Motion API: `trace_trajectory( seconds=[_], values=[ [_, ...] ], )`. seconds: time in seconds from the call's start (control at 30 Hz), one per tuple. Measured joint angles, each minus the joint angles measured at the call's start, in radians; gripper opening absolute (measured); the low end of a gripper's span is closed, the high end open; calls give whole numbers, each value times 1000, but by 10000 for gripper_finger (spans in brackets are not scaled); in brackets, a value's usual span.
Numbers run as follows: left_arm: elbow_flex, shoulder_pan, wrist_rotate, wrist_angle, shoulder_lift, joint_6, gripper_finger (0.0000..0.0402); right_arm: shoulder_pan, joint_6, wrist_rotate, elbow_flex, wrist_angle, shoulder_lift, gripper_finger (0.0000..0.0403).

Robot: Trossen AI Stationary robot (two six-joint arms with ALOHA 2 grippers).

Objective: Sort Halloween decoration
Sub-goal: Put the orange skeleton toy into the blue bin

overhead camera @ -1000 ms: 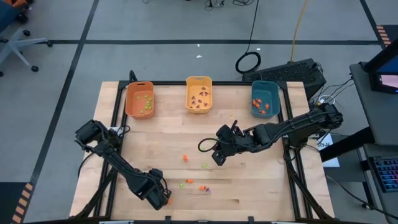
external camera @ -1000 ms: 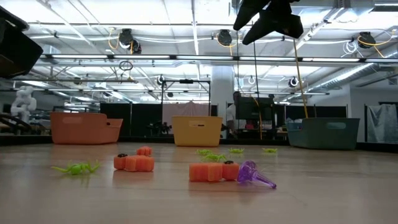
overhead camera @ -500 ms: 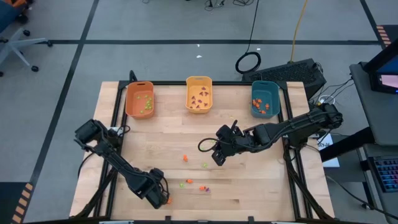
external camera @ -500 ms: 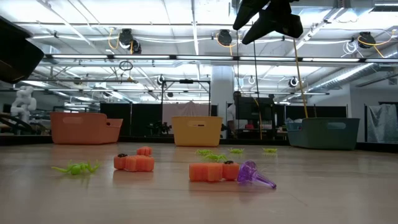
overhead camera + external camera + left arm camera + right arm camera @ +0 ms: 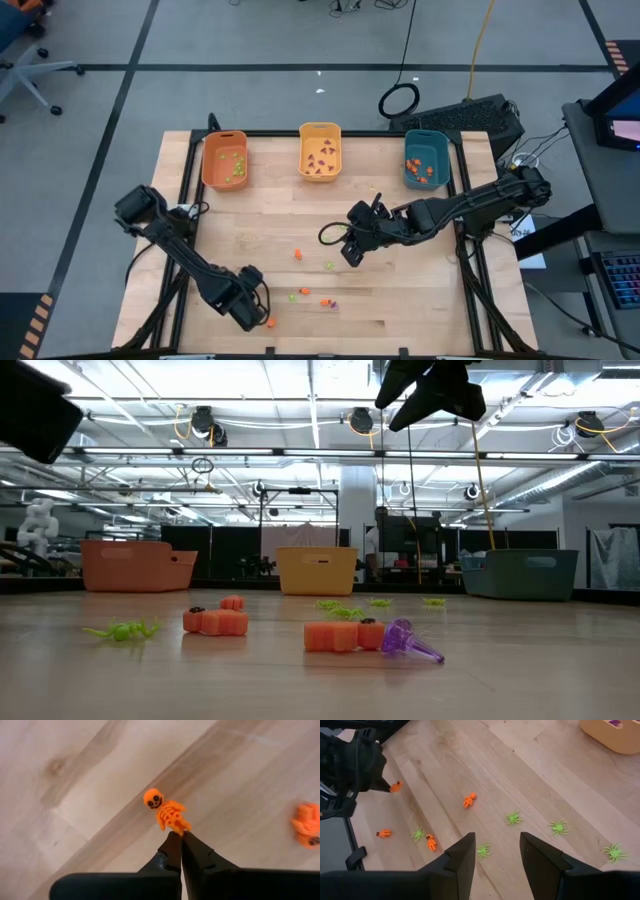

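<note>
Left gripper (image 5: 176, 836), at table's 7 o'clock corner, pinches orange skeleton (image 5: 167, 813) by its legs; tiny, light, prob. stiff plastic & slippery, so torso's safer; right gripper (image 5: 497, 851) hangs half-open mid-table.

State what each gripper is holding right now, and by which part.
The left gripper is shut on the orange skeleton, pinching it by the legs, its head pointing away from the fingertips. The right gripper is open above the table and holds nothing.
</note>
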Motion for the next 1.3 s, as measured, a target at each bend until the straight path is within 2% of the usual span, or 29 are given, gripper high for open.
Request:
trace_trajectory(
  seconds=[0.2,0.3,0.6,0.8,0.9,1.07,1.3],
  values=[
    [1,0,-71,2,-75,86,0,0,4,20,0,1,0,141],
    [1,0,-131,15,-125,185,0,0,9,20,0,3,0,141],
    [2,0,-318,148,-272,665,0,9,-131,16,0,187,0,141],
    [2,0,-436,257,-352,1048,0,8,-139,11,0,189,0,141],
    [2,0,-523,322,-384,1198,0,8,-164,-54,0,189,0,141],
    [3,20,-625,398,-421,1347,0,9,-184,-139,0,164,0,141],
    [3,83,-633,423,-432,1399,0,9,-183,-142,0,143,0,141]
  ],
)
